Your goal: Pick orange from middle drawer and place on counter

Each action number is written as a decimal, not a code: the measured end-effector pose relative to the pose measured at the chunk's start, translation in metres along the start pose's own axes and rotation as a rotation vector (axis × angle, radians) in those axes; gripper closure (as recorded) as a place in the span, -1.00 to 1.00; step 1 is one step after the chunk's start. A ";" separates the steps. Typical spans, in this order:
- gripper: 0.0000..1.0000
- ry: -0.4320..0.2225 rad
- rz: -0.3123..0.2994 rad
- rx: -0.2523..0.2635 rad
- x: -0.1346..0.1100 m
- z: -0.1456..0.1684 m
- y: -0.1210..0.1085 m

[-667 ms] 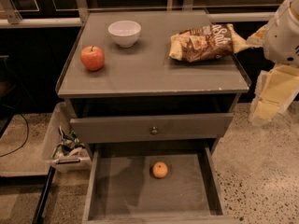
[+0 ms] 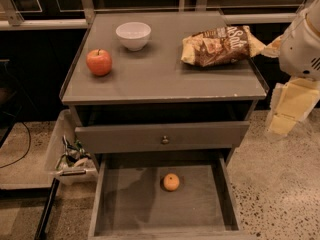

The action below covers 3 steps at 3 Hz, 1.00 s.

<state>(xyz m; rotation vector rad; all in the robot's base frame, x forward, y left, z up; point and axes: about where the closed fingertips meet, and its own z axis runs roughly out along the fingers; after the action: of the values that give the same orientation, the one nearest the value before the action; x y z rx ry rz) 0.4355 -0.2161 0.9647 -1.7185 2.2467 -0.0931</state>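
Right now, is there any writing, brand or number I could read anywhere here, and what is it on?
Chip bag on the counter: white lettering, too blurred to read.
Apple, bowl, orange, middle drawer, knobbed drawer front: no text.
Gripper, at the right edge beside the counter: no readable marking.

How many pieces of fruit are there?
2: the apple on the counter, left side, and the orange in the open middle drawer. The gripper hangs right of the counter. The drawer above could hide more.
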 end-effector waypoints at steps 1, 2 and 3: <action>-1.00 -0.018 -0.004 -0.035 0.001 0.031 0.012; -1.00 -0.065 -0.030 -0.103 0.007 0.100 0.040; -1.00 -0.141 -0.069 -0.150 0.009 0.164 0.065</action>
<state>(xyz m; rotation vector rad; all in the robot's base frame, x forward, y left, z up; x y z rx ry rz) 0.4189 -0.1847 0.7918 -1.8175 2.1399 0.1809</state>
